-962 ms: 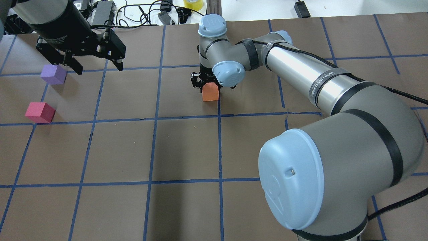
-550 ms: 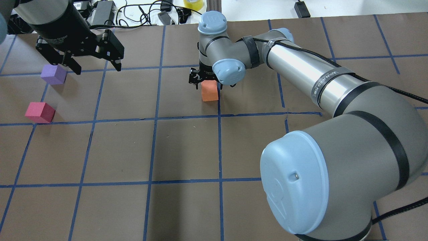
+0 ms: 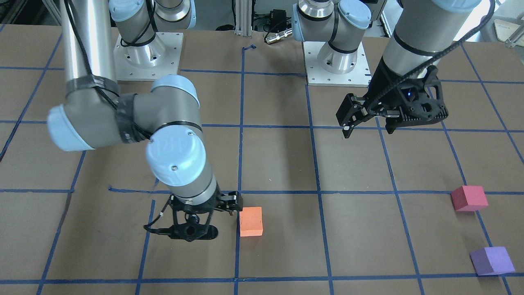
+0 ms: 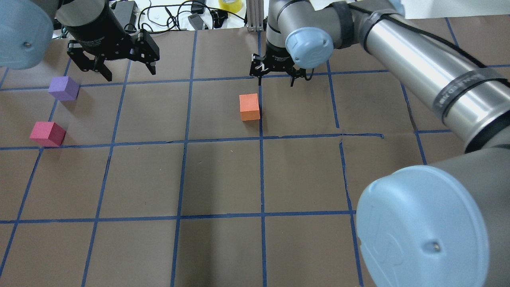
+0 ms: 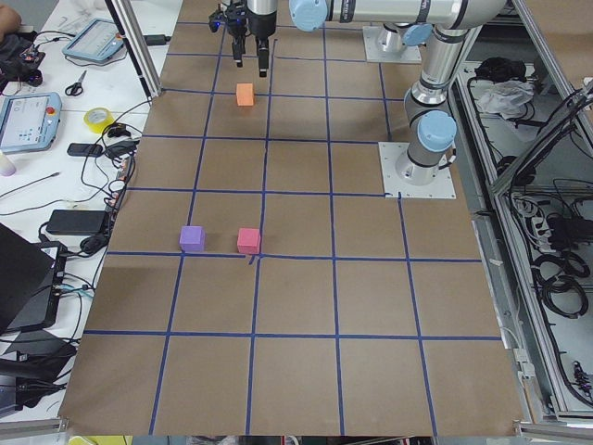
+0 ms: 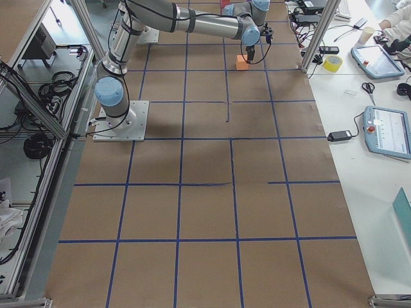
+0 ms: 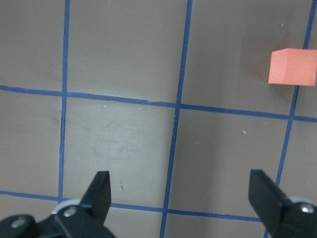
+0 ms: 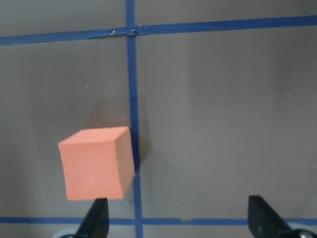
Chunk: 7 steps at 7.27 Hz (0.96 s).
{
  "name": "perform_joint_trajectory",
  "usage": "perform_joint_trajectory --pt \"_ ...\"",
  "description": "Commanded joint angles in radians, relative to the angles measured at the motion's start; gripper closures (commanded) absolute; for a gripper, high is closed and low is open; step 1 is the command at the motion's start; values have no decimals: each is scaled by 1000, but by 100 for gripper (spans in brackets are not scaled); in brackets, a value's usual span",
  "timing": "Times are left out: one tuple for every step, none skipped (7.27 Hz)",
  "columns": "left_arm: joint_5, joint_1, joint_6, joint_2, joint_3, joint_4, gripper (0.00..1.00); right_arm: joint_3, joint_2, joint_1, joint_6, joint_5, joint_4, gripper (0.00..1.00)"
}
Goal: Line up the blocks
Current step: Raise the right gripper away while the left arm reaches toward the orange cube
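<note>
Lone block [image 4: 250, 107] centrally beside a tape line [image 4: 261, 175]; farther block [image 4: 63, 88] just behind nearer block [image 4: 47, 134], well to its left.

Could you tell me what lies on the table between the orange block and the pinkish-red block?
Only bare brown table crossed by blue tape lines, from the orange block to the pinkish-red block, as the overhead view shows.

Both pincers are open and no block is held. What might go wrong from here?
1. The orange block stands far from the purple block and pink block, so any line needs a long carry, with chance of a drop.
2. The right pincer hangs open close by the orange block; a low sweep may knock it askew.
</note>
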Motion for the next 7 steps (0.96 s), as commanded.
perform_joint_trajectory --pt "6 -69 -39 -125 1 140 0 8 -159 -119 -151 -13 199 0" --pt "6 -125 -115 -190 2 217 0 16 -228 -146 -225 -56 265 0" --pt "6 -181 -166 -254 4 315 0 33 -314 -144 -233 -62 332 0" --pt "10 -218 -184 -320 16 413 0 95 -398 -149 -288 -62 353 0" --pt "31 -259 -235 -378 45 426 0 169 -487 -140 -293 -62 354 0" --pt "52 -287 -257 -431 80 428 0 213 -543 -146 -296 -62 344 0" --pt "68 -298 -266 -468 93 427 0 224 -566 -146 -308 -61 341 0"
